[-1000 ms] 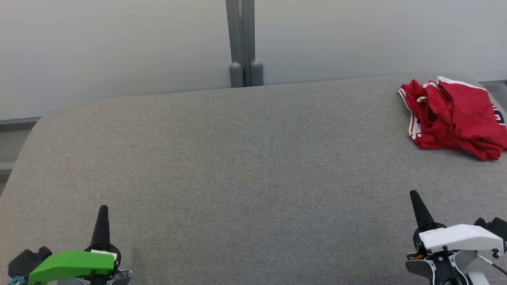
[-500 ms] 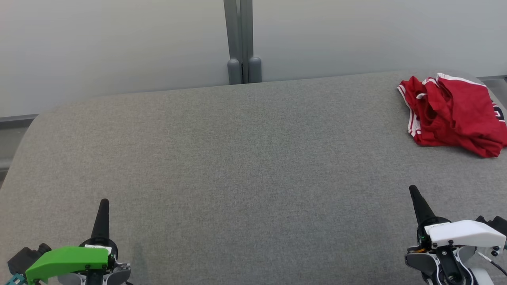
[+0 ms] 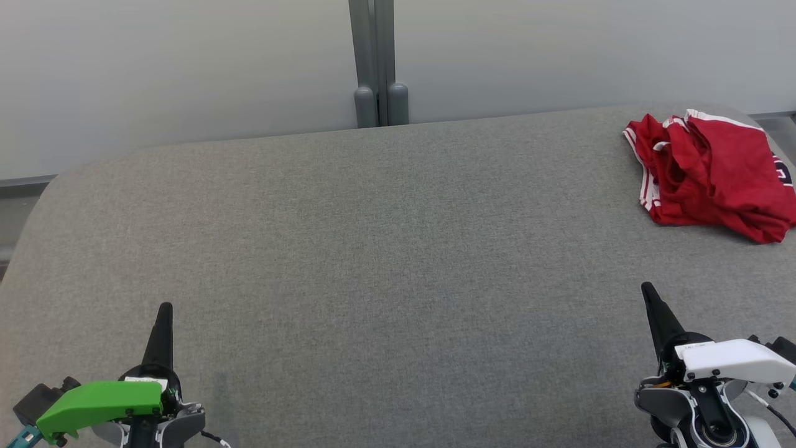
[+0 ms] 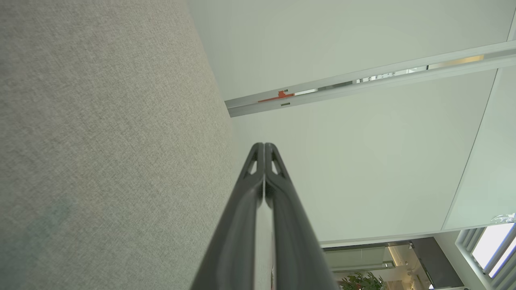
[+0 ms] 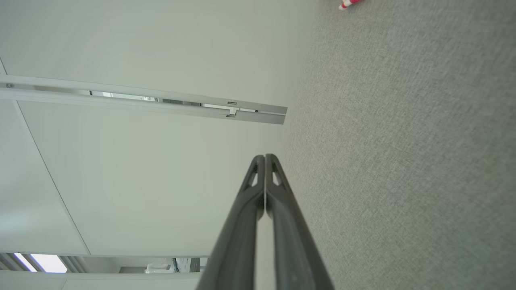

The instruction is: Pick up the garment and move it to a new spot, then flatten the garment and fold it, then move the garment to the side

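Observation:
The garment is red with white stripes along its hems and lies crumpled at the far right of the grey fabric surface. A small red-and-white edge of the garment peeks in at the top of the right wrist view. My left gripper stands at the lower left under a green cover, shut and holding nothing. My right gripper stands at the lower right under a white cover, also shut and empty, well in front of the garment. The wrist views show the left gripper and the right gripper with fingers pressed together.
A pale partition wall with a grey vertical post rises behind the surface. The surface's far edge curves down at the back left and back right corners.
The whole head picture has shifted, so the camera has moved slightly. Both grippers stay shut and the garment lies as before.

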Tool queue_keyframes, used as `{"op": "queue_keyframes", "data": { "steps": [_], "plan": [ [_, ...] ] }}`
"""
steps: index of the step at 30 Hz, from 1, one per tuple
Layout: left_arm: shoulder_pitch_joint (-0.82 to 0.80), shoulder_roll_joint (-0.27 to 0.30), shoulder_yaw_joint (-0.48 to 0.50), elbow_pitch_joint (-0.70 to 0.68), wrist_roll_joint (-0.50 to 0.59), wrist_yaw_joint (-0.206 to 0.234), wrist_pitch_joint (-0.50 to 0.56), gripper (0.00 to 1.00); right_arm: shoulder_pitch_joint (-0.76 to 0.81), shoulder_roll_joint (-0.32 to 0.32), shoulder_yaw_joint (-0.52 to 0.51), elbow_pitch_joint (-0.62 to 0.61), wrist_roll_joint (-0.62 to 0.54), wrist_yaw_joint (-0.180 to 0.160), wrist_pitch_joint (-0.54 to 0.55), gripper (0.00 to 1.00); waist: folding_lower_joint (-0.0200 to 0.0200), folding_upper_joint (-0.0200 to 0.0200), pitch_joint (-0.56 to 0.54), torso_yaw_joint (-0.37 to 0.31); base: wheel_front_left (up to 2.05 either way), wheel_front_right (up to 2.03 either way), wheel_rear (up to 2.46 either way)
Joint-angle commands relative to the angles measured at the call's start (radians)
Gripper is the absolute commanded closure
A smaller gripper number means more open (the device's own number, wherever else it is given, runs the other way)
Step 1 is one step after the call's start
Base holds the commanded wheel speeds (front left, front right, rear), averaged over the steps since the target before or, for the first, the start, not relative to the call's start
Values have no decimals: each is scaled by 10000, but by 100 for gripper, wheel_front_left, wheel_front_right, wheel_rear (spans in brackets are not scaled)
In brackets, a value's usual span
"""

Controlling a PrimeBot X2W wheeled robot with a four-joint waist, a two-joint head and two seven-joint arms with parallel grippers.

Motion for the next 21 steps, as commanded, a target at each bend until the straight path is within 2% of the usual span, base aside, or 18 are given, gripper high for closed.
{"op": "queue_keyframes", "data": {
  "steps": [1,21],
  "plan": [
    [-242,5,63,-87,-246,-28,61,100,-176,-3,-51,-77,237,2,76,100,0,-1,15,-7,0,0,0],
    [-402,-77,140,-189,-1537,-34,435,100,-339,64,-193,-113,1526,1,455,100,0,-1,188,-75,0,0,0]
  ]
}}
